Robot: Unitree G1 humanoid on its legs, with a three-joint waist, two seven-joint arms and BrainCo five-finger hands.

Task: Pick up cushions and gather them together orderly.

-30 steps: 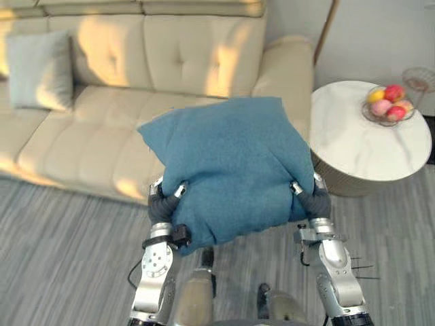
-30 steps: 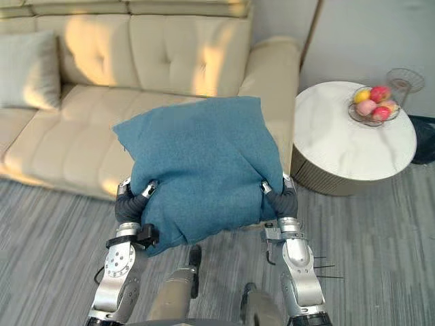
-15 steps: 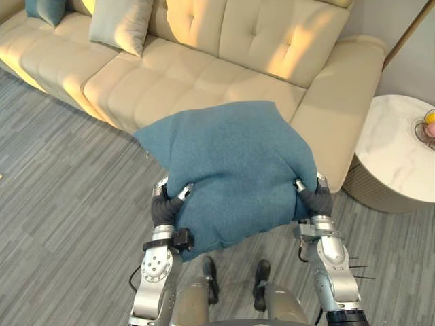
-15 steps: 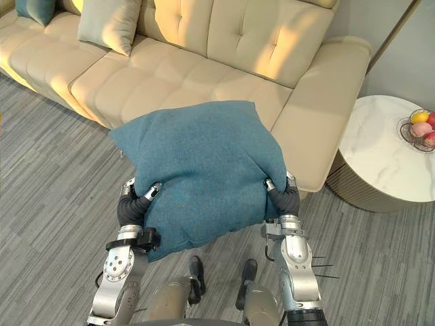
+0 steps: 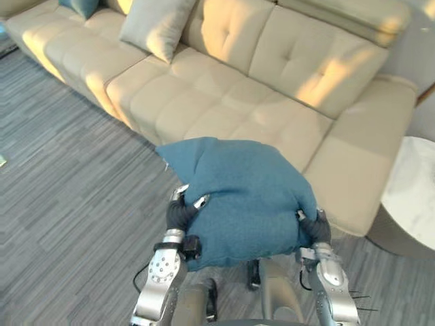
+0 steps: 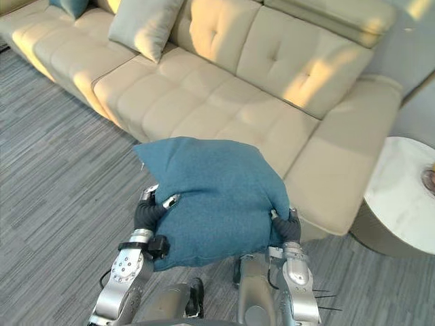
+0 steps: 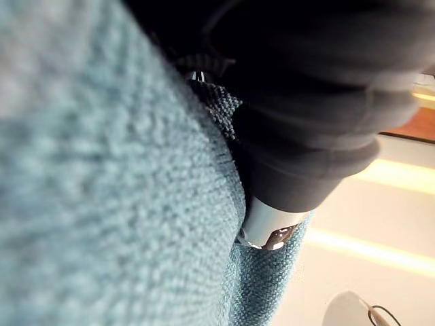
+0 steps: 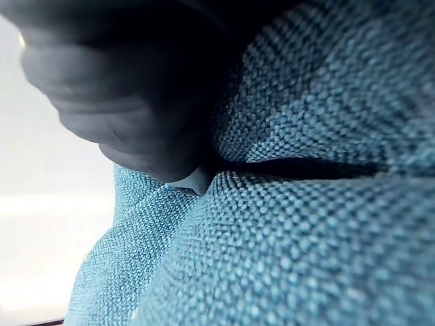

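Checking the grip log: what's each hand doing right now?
The left hand is closed on the blue cushion.
The right hand is closed on the same cushion, opposite edge.

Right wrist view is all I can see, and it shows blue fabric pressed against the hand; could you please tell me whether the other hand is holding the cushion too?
Observer: Yes. The left hand grips the blue cushion at its left edge, fingers curled onto the top, while the right hand grips the opposite edge.
Operator: Thank you. Where is the sofa from here?
Observer: The beige sofa lies straight ahead, its seat just beyond the cushion.
Operator: Are other cushions on it?
Observer: A pale grey cushion leans against the backrest towards the sofa's left end, with a teal cushion beyond it at the picture's edge.
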